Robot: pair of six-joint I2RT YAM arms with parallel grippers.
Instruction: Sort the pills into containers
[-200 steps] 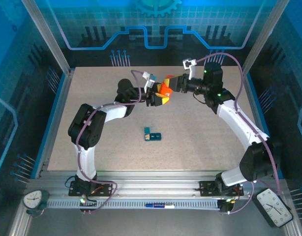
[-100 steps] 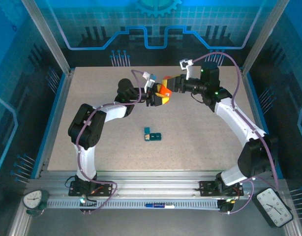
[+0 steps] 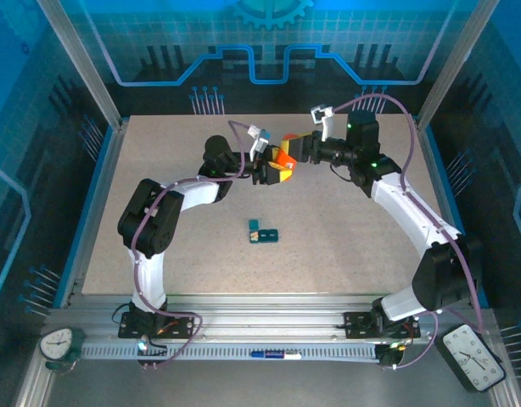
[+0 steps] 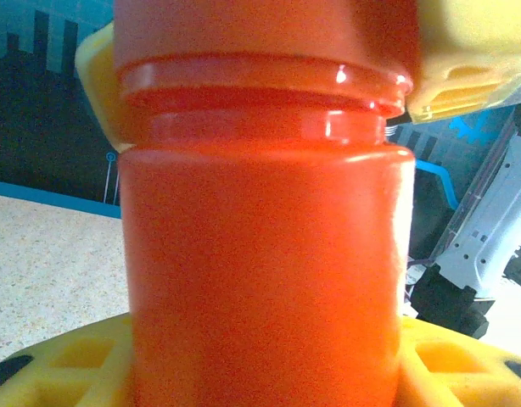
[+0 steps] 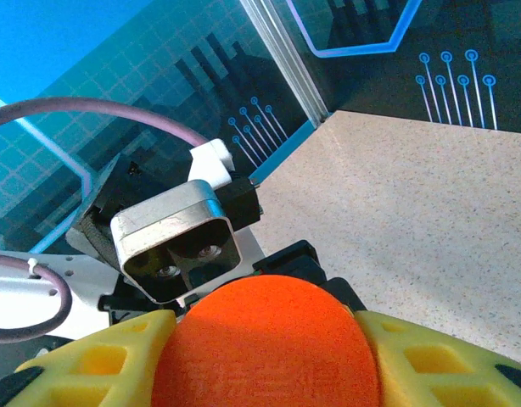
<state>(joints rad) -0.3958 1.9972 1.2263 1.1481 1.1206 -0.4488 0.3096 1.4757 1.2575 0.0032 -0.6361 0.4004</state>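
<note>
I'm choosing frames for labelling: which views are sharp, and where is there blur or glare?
Top external: evenly lit and sharp, the containers readable; left wrist: the orange bottle sits very close and soft, with small glints on its neck ridges; right wrist: the orange cap is blurred, the table behind crisper.

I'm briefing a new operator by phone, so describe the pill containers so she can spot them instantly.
Look at the speckled beige table. Near its middle, closer to the near edge than the orange bottle, lie the containers. They are a small dark-teal strip lying flat and alone on the surface, unlike the round, bright orange bottle.
</note>
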